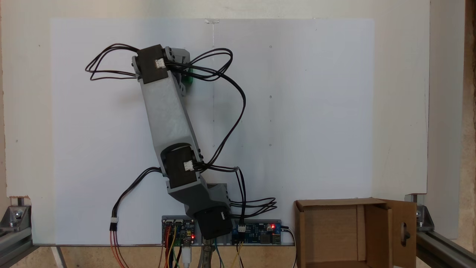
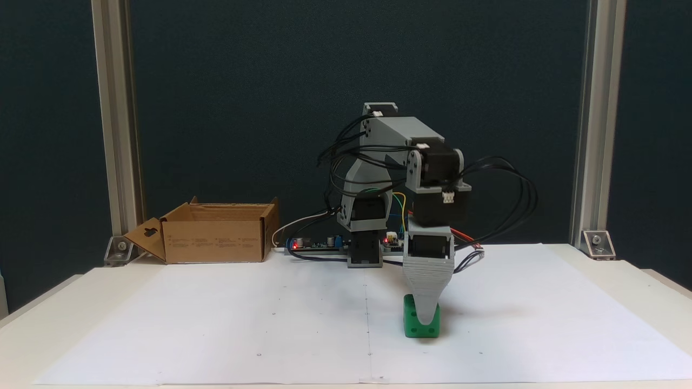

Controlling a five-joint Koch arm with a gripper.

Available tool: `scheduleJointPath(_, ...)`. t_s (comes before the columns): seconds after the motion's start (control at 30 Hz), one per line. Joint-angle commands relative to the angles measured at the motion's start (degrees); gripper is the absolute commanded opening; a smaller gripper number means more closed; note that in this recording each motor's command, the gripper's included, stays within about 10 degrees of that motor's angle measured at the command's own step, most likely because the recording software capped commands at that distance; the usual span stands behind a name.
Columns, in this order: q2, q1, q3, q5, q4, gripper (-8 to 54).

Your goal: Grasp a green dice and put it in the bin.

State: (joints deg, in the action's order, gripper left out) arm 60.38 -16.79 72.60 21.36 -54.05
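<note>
green dice [image 2: 417, 324]: bright cube, dark recessed pips | hand [image 2: 425, 319]: over it, grip unclear

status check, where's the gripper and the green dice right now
Gripper down on the green dice, one jaw in front of it; grip cannot be told. Dice on the white paper, not lifted. Bin across the table, open, path clear.

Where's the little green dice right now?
The green dice sits on the white paper, right of centre in a fixed view, directly under the gripper.
</note>
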Motion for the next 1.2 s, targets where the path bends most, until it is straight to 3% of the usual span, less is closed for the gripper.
scheduleJointPath(0.0, 0.4, -0.2, -3.5, 3.4, 0.9, 43.2)
scheduleJointPath(1.17, -3.3, 3.0, -3.5, 3.7, 3.1, 43.0)
